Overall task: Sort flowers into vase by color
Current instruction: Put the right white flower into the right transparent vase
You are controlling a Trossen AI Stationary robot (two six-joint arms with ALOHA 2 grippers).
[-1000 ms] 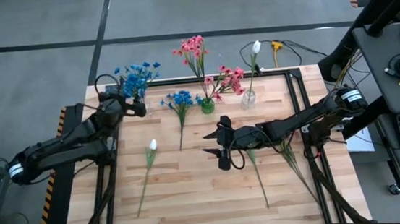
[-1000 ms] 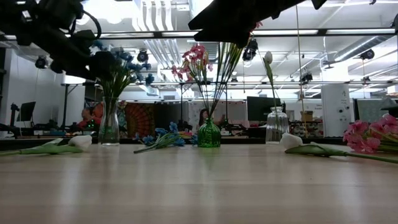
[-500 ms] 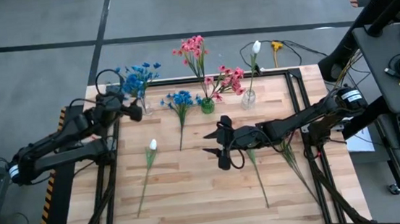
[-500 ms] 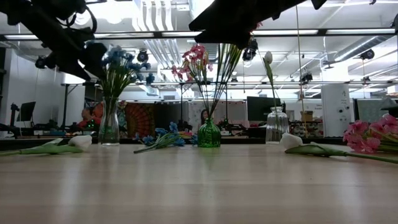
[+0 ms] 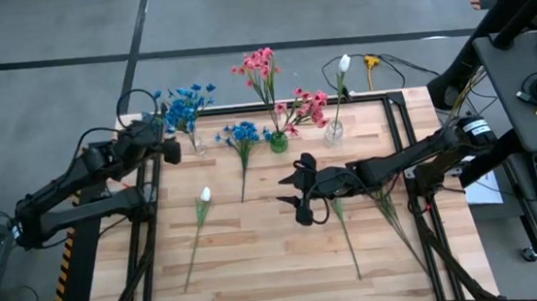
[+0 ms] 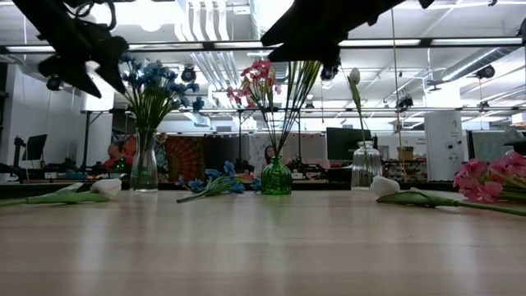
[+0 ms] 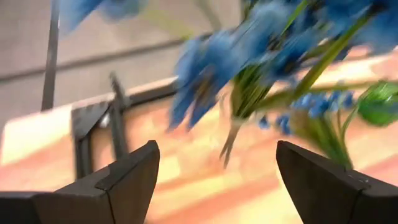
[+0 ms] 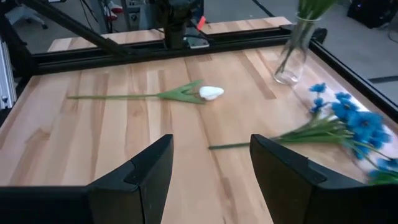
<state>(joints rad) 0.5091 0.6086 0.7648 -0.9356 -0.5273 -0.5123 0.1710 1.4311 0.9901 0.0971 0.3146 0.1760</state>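
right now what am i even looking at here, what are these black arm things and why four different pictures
These are two robot arms at a wooden table, each ending in a two-finger pincer. One picture looks straight down, one looks level across the tabletop, and two come from cameras on the arms' wrists.

The left pincer is open and empty beside the clear vase of blue flowers. The right pincer hangs over the middle of the table, open, holding nothing.

Along the far edge also stand a green vase of pink flowers and a clear vase with one white flower. Lying loose are a blue flower, two white flowers and a pink flower.
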